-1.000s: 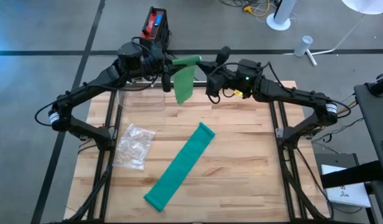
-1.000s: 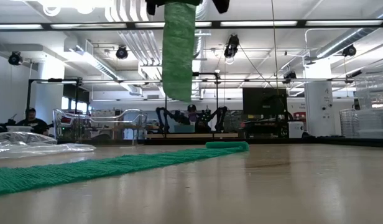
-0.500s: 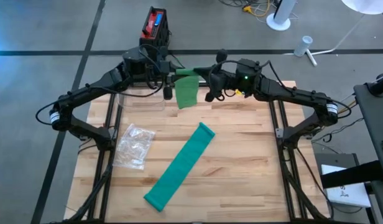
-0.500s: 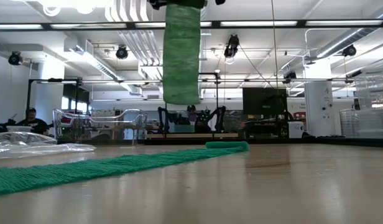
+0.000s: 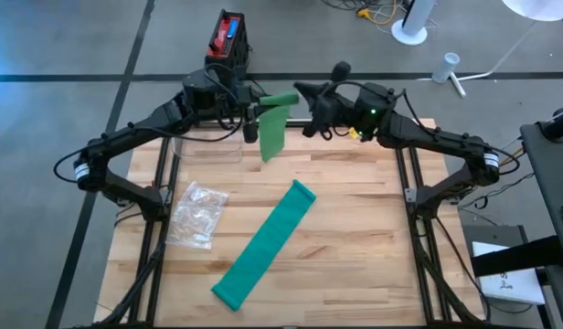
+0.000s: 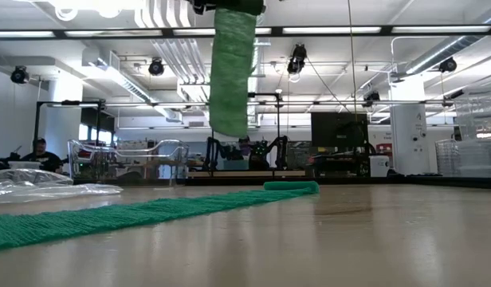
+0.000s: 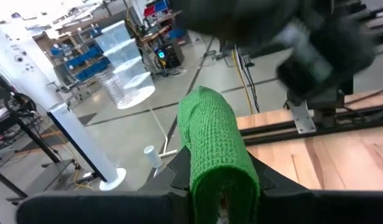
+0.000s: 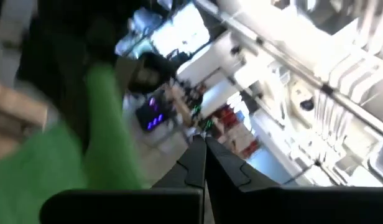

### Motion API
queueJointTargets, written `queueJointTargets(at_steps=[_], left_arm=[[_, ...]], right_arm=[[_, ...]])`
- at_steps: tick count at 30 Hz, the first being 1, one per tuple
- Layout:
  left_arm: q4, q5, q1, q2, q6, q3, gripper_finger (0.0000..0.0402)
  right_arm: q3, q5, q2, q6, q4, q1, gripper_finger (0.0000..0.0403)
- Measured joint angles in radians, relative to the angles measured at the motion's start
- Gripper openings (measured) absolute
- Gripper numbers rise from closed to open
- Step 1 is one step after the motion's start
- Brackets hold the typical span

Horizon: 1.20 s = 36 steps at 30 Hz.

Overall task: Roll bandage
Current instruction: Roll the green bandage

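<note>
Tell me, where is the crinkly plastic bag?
In the high view the plastic bag lies on the table's left side, just left of the flat green bandage.

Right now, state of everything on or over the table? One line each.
Hanging green bandage: lifted off the table, draped down from the left gripper.
Flat green bandage: unrolled, lying diagonally on the table.
Plastic bag: crumpled, lying flat near the table's left edge.
Left gripper: raised, shut on the hanging green bandage.
Right gripper: raised beside the bandage's top end, shut, holding nothing visible.
</note>
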Motion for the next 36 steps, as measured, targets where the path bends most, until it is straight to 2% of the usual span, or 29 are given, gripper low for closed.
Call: queueJointTargets(at_steps=[6,12,16,22,26,32,36], left_arm=[[0.030,0.000,0.000,0.015,-0.004,0.000,0.0050],[-0.001,-0.016,-0.009,0.016,0.048,-0.001,0.0050],[-0.020,-0.041,-0.011,0.016,0.100,-0.004,0.0050],[-0.023,-0.047,-0.012,0.019,0.236,-0.004,0.0050],[-0.022,-0.047,-0.012,0.031,0.286,0.002,0.0050],[-0.032,-0.046,-0.022,0.031,0.344,0.002,0.0050],[-0.051,-0.047,-0.038,0.019,0.373,0.002,0.0050]], right_arm=[[0.000,-0.048,0.048,-0.050,0.010,-0.001,0.0000],[0.001,0.098,0.088,-0.089,-0.056,0.002,0.0000],[0.004,0.115,0.082,-0.070,-0.176,0.001,0.0000],[0.002,0.123,0.044,-0.071,-0.252,0.000,0.0000],[-0.002,0.112,0.014,-0.097,-0.252,-0.002,0.0000],[0.000,0.049,0.023,-0.084,-0.115,-0.008,0.0000],[-0.001,0.046,0.047,-0.100,-0.185,-0.016,0.0000]])
